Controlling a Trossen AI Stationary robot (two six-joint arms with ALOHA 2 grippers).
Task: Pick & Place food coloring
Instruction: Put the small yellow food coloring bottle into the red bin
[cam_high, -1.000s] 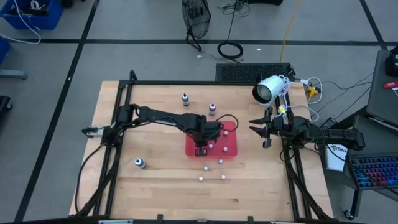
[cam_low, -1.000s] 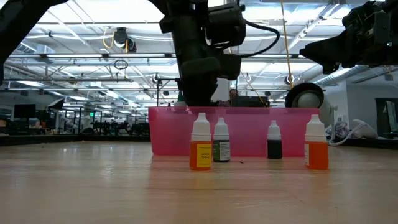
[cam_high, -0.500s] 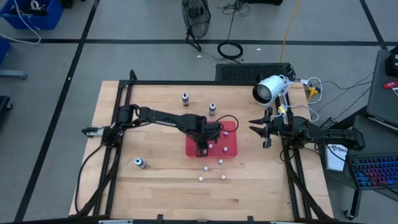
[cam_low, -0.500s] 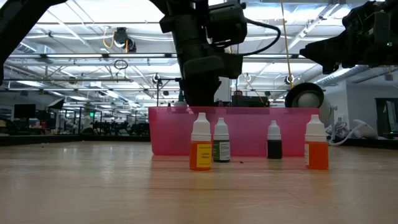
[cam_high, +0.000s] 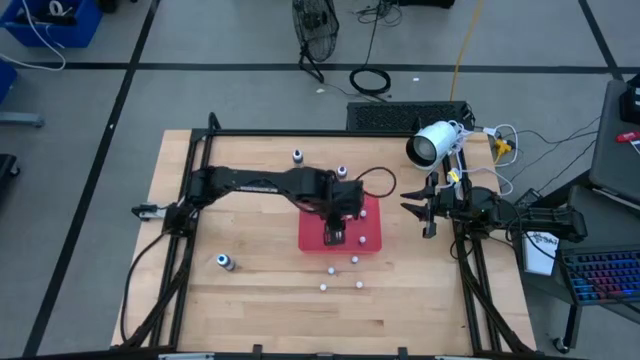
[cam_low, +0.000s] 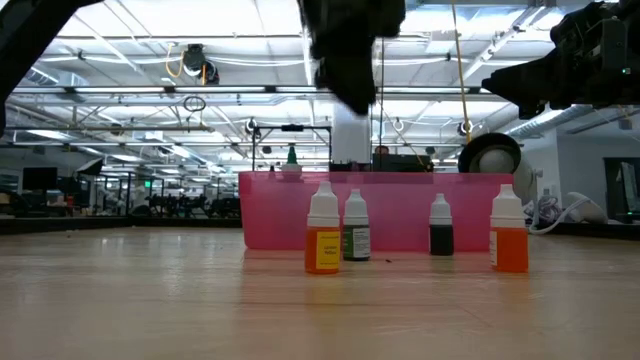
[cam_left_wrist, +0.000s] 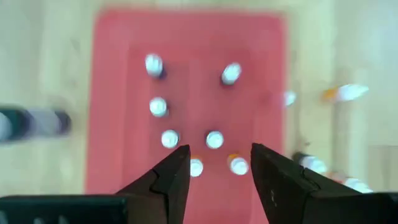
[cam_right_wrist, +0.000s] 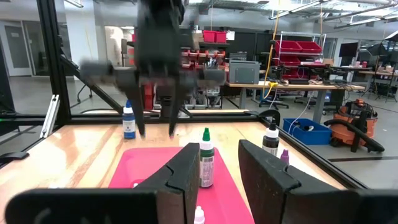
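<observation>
The left gripper (cam_high: 334, 237) has let go and lifted — its fingers now spread, empty, above the red tray (cam_high: 368, 240). Directly below it stand several food coloring bottles (cam_left_wrist: 214, 139), one more delivered. The right gripper (cam_high: 422, 212) waits beside the tray, fingers parted.

Left arm (cam_low: 350, 45) cut off at low view's top, bottle colours (cam_left_wrist: 158, 106) blurred from above.
</observation>
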